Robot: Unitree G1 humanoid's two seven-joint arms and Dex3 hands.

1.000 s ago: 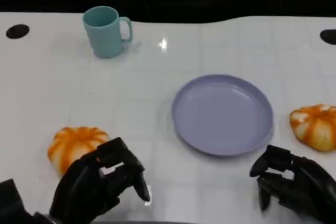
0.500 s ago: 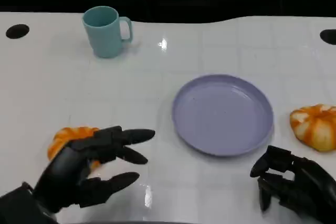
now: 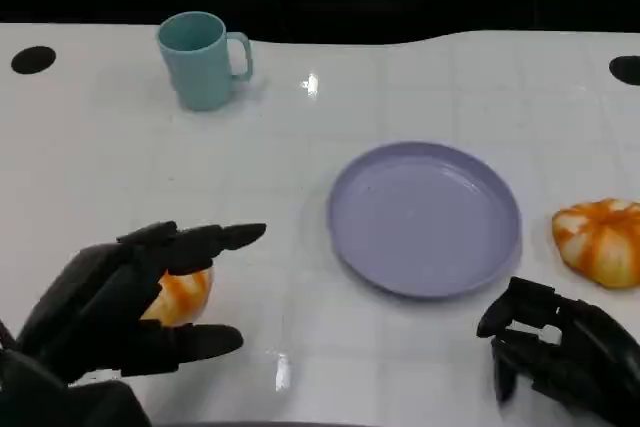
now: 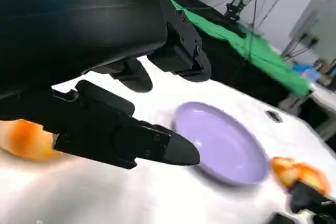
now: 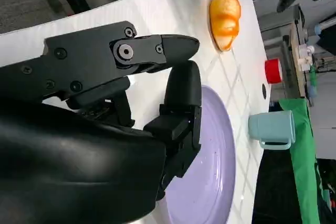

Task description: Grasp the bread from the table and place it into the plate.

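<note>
An orange-and-white bread (image 3: 182,295) lies on the white table at the near left, showing as an orange blur (image 4: 25,140) in the left wrist view. My left hand (image 3: 120,307) hovers over it with fingers spread, covering most of it and holding nothing. The lilac plate (image 3: 425,217) sits empty at the centre right, also seen as the plate (image 4: 223,150) and the plate (image 5: 210,182). My right hand (image 3: 555,352) rests at the near right, fingers curled in on nothing. A second bread (image 3: 600,240) lies right of the plate, beyond that hand.
A teal cup (image 3: 203,59) stands at the back left, well away from both hands. The right wrist view shows the second bread (image 5: 226,14), the cup (image 5: 270,127) and a small red object (image 5: 273,71) past the table edge.
My left hand has spread its fingers and shifted left over the bread, hiding more of it. The right hand, plate and second bread have not moved.
</note>
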